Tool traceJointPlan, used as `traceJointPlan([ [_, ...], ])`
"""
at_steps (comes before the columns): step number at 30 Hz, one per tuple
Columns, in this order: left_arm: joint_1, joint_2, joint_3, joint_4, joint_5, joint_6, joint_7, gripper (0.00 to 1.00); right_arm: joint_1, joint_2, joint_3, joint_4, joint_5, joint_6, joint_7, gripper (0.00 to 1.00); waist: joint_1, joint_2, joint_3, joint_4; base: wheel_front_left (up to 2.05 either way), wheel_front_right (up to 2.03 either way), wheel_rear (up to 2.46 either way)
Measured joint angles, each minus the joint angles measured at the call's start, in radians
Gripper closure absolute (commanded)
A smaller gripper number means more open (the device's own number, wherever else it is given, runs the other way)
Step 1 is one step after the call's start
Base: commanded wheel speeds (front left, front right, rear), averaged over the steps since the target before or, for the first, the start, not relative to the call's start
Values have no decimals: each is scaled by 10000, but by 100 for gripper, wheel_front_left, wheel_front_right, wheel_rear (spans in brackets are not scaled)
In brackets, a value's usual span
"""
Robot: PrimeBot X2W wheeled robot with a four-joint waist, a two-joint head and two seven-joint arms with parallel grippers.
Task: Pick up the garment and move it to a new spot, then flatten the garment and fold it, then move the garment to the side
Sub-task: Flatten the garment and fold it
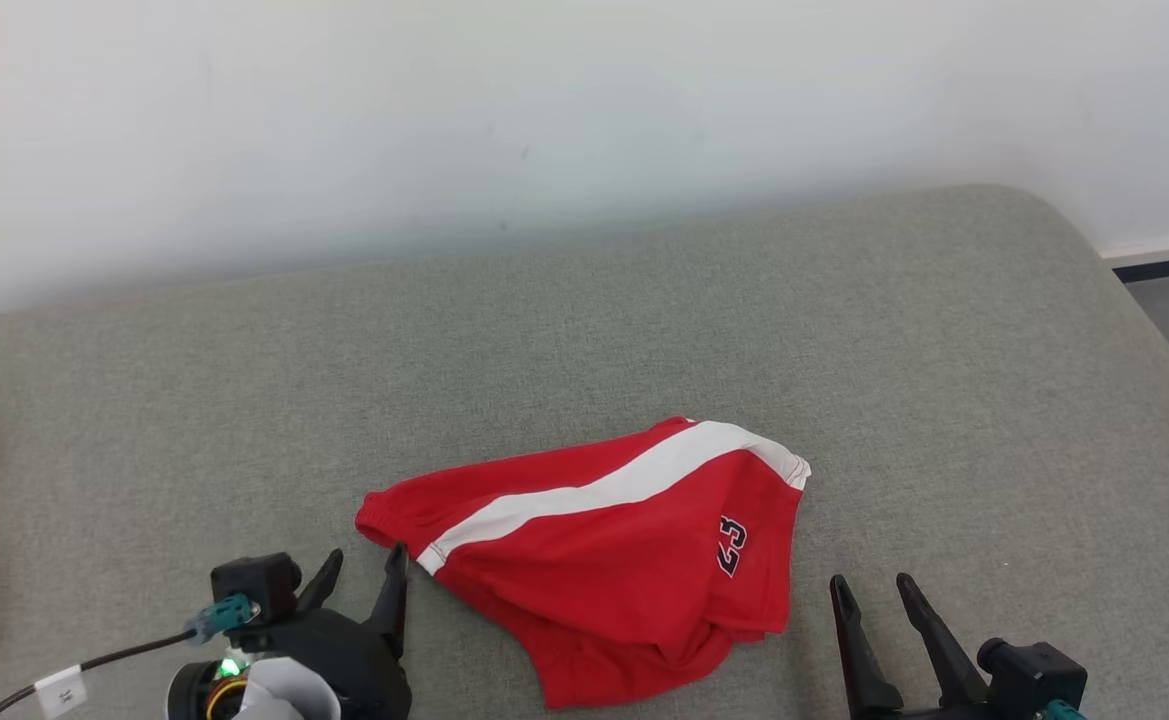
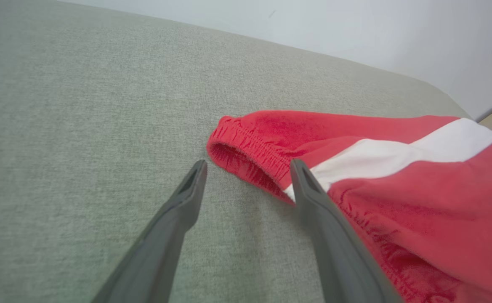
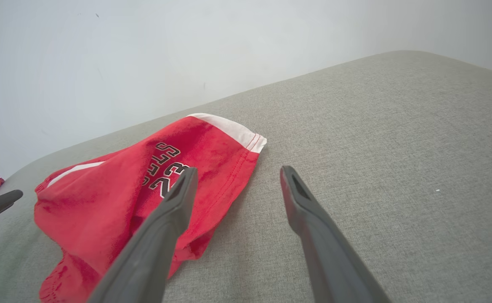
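Crumpled red shorts (image 1: 624, 560), left tool (image 1: 367, 552) spread

Garment (image 1: 604, 560), lower centre of head view: soft red knit cloth, matt, slightly fuzzy; white cloth stripe; gathered elastic waistband; dark numerals, pale outline. Padded surface (image 1: 844, 330): grey-green woven fabric, coarse, matt. Wall (image 1: 444, 120), upper frame: smooth, matt, pale. Left gripper (image 1: 366, 553), right gripper (image 1: 872, 580): dark, smooth, matt, plastic by look. Label (image 1: 62, 688) on cable (image 1: 124, 657), lower left: white paper.
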Motion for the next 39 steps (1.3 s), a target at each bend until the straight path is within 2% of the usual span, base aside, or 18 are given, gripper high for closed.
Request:
traceJointPlan([
  [5, 309, 267, 334, -466, 244, 153, -48, 0, 82, 15, -73, -44, -4, 0, 0, 0, 0, 0, -158, 98, 0, 0, 0],
  [10, 1303, 558, 2015, -2782, 2000, 658, -75, 0, 128, 40, -157, -90, -15, 0, 2, 0, 0, 0, -231, 212, 0, 0, 0],
  [15, 3254, 171, 3731, -4957, 3685, 780, -75, 0, 192, 31, -276, -130, -15, 0, 36, 0, 0, -1, -326, 296, 0, 0, 0],
  [19, 4521, -479, 4932, -6163, 4638, 523, -75, 0, 272, 6, -408, -174, -19, 0, 50, 0, 0, -1, -430, 372, 0, 0, 0],
  [25, 5668, -1358, 6489, -7035, 5873, -305, -75, 0, 415, -6, -545, -242, -67, 0, 134, 0, 0, -1, -622, 528, 0, 0, 0],
  [28, 6087, -1620, 6934, -6959, 6389, -700, -75, 0, 486, -48, -560, -265, -148, 0, 150, 0, -1, -1, -739, 595, 0, 0, 0],
  [32, 6296, -1831, 7425, -6648, 6884, -1018, -75, 0, 571, -142, -535, -253, -209, 0, 217, 0, 0, -1, -895, 664, 0, 0, 0],
  [39, 6511, -1990, 7900, -6048, 7398, -1273, -75, 0, 715, -247, -518, -255, -485, 0, 238, 0, -1, -1, -1155, 730, 0, 0, 0],
])
